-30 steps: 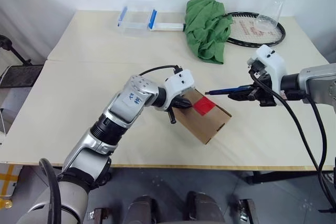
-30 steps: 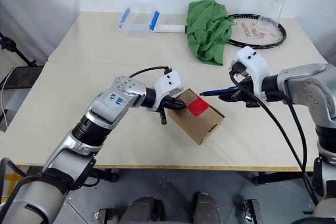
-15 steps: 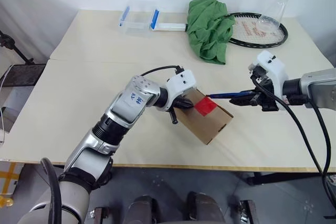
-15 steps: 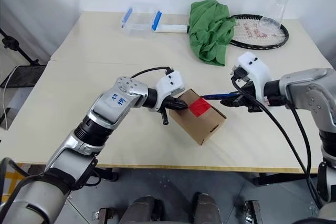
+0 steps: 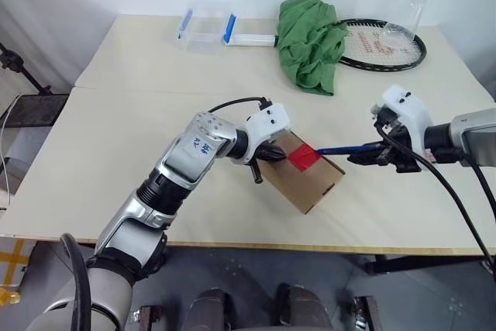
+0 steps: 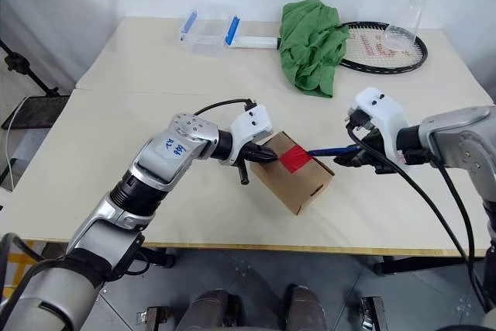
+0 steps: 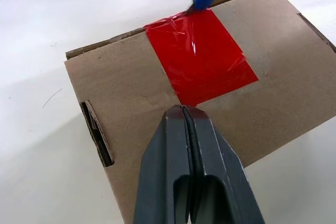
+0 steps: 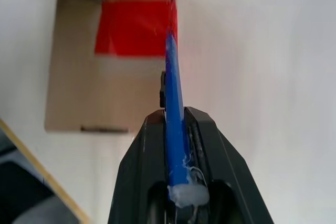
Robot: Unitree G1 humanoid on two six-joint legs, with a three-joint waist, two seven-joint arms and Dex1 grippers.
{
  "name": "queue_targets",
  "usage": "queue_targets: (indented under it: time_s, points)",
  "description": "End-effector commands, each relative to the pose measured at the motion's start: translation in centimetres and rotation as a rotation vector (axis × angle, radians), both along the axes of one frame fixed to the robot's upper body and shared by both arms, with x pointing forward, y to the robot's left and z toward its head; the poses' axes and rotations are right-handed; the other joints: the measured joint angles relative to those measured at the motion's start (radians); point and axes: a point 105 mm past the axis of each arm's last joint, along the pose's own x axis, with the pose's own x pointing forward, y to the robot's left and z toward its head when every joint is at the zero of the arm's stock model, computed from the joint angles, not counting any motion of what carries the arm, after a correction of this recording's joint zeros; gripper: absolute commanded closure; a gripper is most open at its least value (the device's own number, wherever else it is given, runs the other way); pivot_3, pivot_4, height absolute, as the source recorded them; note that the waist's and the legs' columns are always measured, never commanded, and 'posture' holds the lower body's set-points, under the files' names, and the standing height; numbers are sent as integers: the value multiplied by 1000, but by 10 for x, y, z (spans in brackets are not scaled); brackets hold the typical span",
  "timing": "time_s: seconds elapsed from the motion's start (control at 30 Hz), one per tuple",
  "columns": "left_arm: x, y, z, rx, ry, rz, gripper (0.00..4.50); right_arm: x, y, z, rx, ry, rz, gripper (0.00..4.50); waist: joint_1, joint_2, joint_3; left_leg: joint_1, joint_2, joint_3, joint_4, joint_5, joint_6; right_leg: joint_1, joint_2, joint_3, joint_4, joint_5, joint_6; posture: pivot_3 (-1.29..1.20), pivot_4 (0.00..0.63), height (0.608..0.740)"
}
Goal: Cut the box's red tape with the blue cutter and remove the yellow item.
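We see the right gripper clamped on the cutter, its tip at the tape's edge on the box near the table's front. Left gripper, fingers together, presses the box top beside the tape.

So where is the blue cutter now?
The blue cutter is clamped in the right gripper, right of the box, its tip at the red tape's edge.
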Motion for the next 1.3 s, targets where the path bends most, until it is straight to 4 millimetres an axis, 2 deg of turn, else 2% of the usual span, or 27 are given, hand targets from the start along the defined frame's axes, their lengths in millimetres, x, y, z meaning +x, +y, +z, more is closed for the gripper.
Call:
queue_targets:
  time_s: [0.03, 0.47, 0.63, 0.77, 1.07, 1.3]
  points:
    - [0, 15, -41, 96, 121, 62, 4473, -2, 2, 4, -4, -15, 14, 4344, 0, 0, 0, 0, 0, 0, 0, 0, 0, 0, 0, 0, 0, 0, 0, 0, 150, 740]
    - [-3, 14, -42, 93, 117, 58, 4473, 28, 22, 17, 59, -114, 36, 4344, -3, 0, 0, 0, 0, 1, 0, 0, 0, -1, 0, 0, 1, 0, 0, 0, 150, 740]
    - [-2, 12, -41, 87, 116, 58, 4473, 37, 25, 15, 62, -121, 40, 4344, -1, 0, 0, 0, 0, 4, 0, 0, 0, -3, 0, 0, 3, 0, 0, 0, 150, 740]
    - [0, 12, -41, 85, 112, 61, 4473, 30, 18, 13, 39, -101, 41, 4344, 1, 0, 0, -1, -1, 5, 0, 0, 0, -5, 0, 1, 4, 0, 0, 0, 150, 740]
    - [3, 7, -42, 74, 109, 56, 4473, -2, -6, 5, -44, -1, 25, 4344, 4, 0, 0, -1, -1, 5, 1, 0, 1, -5, -1, 2, 4, 0, 0, 0, 150, 740]
    - [5, 3, -43, 68, 106, 52, 4473, -16, -20, 8, -80, 28, 8, 4344, 7, 0, 0, -1, -1, 4, 2, 0, 1, -4, -1, 2, 4, 0, 0, 0, 150, 740]
